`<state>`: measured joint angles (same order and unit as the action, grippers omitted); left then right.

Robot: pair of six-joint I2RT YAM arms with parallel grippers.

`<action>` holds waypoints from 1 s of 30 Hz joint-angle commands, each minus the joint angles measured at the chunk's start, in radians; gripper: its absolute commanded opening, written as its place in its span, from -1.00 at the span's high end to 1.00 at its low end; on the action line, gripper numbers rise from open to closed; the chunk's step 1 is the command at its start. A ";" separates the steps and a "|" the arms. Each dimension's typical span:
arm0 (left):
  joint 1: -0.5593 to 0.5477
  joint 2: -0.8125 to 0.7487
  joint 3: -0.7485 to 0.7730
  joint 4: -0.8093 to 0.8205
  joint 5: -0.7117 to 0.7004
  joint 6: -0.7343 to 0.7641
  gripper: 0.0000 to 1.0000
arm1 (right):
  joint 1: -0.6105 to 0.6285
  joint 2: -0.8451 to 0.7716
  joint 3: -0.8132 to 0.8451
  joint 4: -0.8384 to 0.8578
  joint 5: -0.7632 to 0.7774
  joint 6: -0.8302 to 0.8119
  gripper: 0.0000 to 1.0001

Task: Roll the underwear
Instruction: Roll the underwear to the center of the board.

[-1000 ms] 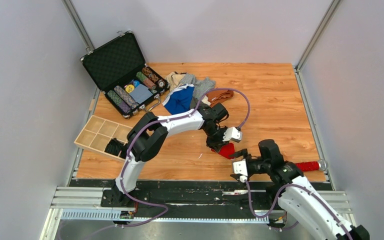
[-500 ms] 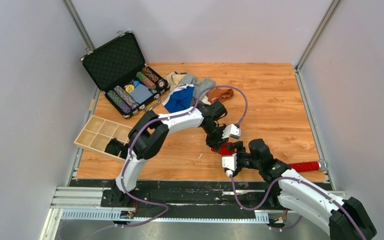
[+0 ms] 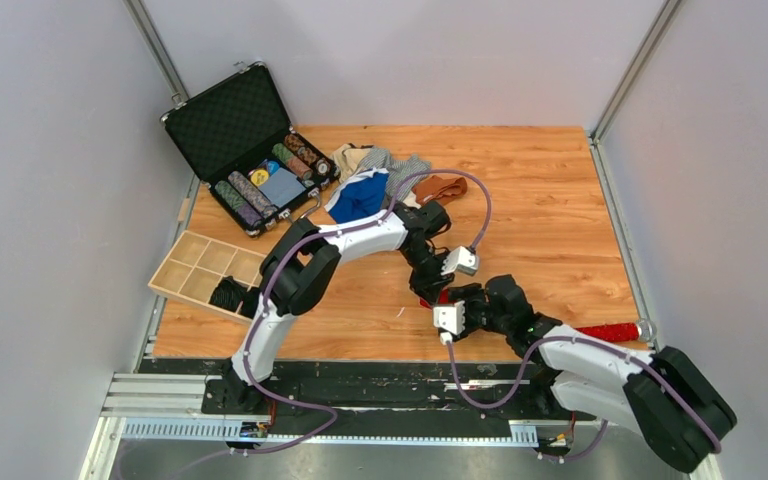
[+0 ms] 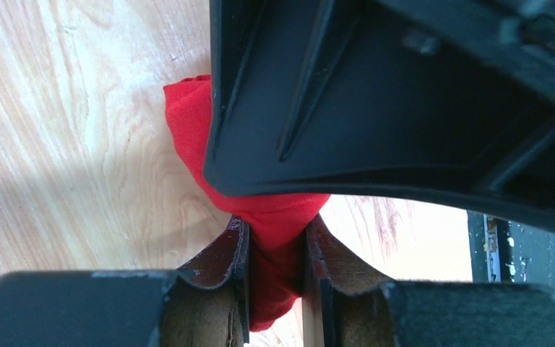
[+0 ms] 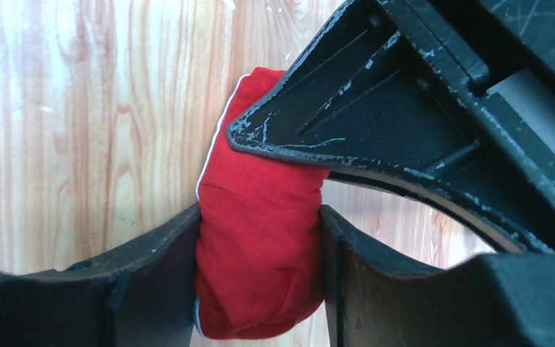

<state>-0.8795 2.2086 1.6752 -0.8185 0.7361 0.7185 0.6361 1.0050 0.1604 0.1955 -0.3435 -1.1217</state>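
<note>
Pinches the red underwear (image 4: 278, 217) in the left gripper (image 4: 276, 253), jaws narrow. Clasps the same bundle in the right gripper (image 5: 260, 217), jaws wider, seemingly pressing both sides. Lies on the table (image 3: 560, 220), front centre.

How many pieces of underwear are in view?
6: red one gripped mid-table, black one in the wooden tray, beige, grey, blue and brown piled near the case. More may be hidden there.

The left gripper (image 4: 276, 246) and right gripper (image 5: 260, 217) crowd the red underwear (image 5: 260, 275), leaving no gap. The table (image 3: 550, 200) lies open far right; a stick (image 3: 610, 331) seemingly bars the near-right edge.
</note>
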 commanded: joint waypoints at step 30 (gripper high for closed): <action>0.047 -0.911 -0.867 0.798 -0.373 0.062 -0.17 | -0.246 0.710 0.728 -0.850 -0.589 0.548 0.85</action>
<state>-0.7261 1.3479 0.8940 -0.1143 0.3828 0.5606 0.4385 1.5719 0.7952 -0.4500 -0.7471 -0.7055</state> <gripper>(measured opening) 0.582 0.399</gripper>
